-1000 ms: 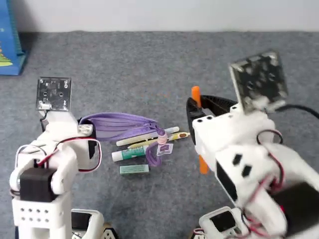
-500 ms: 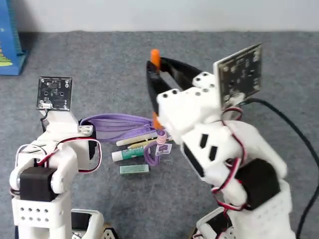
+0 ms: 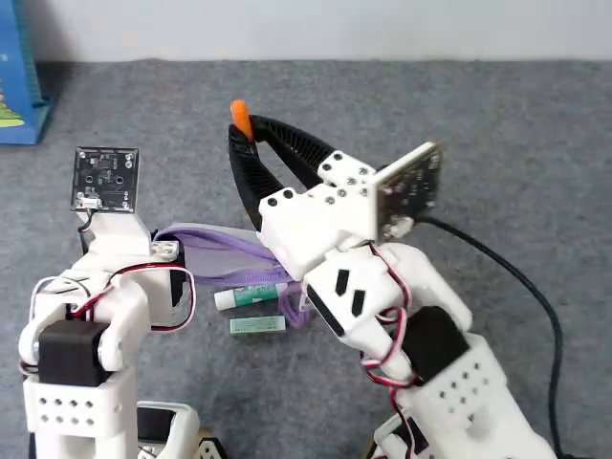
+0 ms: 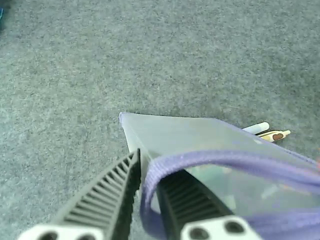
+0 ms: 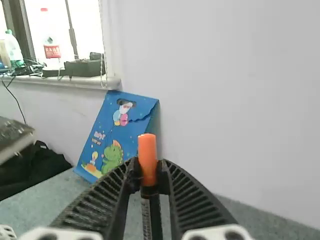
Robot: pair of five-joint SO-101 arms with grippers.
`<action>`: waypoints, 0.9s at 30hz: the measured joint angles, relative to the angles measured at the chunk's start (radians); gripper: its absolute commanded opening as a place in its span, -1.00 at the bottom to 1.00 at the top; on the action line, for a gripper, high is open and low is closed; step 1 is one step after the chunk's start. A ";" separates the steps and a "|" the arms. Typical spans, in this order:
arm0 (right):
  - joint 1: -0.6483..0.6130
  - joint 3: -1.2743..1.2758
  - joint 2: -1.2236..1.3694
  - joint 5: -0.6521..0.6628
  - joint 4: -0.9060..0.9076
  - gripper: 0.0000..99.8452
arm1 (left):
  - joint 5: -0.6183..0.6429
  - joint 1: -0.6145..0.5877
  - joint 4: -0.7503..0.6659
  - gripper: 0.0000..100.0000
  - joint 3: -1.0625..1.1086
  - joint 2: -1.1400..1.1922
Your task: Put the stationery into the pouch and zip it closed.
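Observation:
A purple pouch (image 3: 218, 245) lies on the grey carpet, its mouth held up. My left gripper (image 4: 148, 182) is shut on the pouch's purple rim (image 4: 210, 161) at its left end. My right gripper (image 3: 256, 158) hangs in the air above the pouch, shut on an orange pen (image 3: 240, 118) that points up and away; in the right wrist view the orange pen (image 5: 147, 159) stands between the fingers. A white and green glue stick (image 3: 245, 297) and a pale green eraser (image 3: 257, 325) lie in front of the pouch. Pen tips (image 4: 267, 131) show beyond the pouch.
A blue gift bag (image 3: 15, 88) stands at the far left against the wall; the same blue gift bag (image 5: 118, 138) shows past the right gripper. Grey carpet (image 3: 497, 124) spreads to the right and back. The right arm's body covers the pouch's right end.
The right arm has swung left and up with the orange pen, from beside the pouch's right end to over the pouch, now covering the pens there. The left arm has kept still.

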 measured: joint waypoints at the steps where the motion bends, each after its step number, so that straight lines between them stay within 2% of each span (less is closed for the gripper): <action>1: 0.002 0.029 0.000 0.000 -0.011 -0.98 | 0.000 0.000 0.000 -0.97 0.000 0.002; 9: -0.055 0.052 -0.170 0.000 -0.023 -0.98 | 0.000 0.000 0.000 -0.97 0.000 0.003; 17: -0.172 0.052 -0.255 0.000 -0.014 -0.98 | 0.032 0.000 0.000 -0.97 0.000 0.003; 24: -0.180 0.052 -0.253 0.009 -0.002 -0.98 | 0.034 0.000 0.000 -0.97 0.000 0.003; 27: -0.146 0.055 -0.253 0.025 -0.020 -0.98 | 0.035 0.000 0.000 -0.97 0.000 0.003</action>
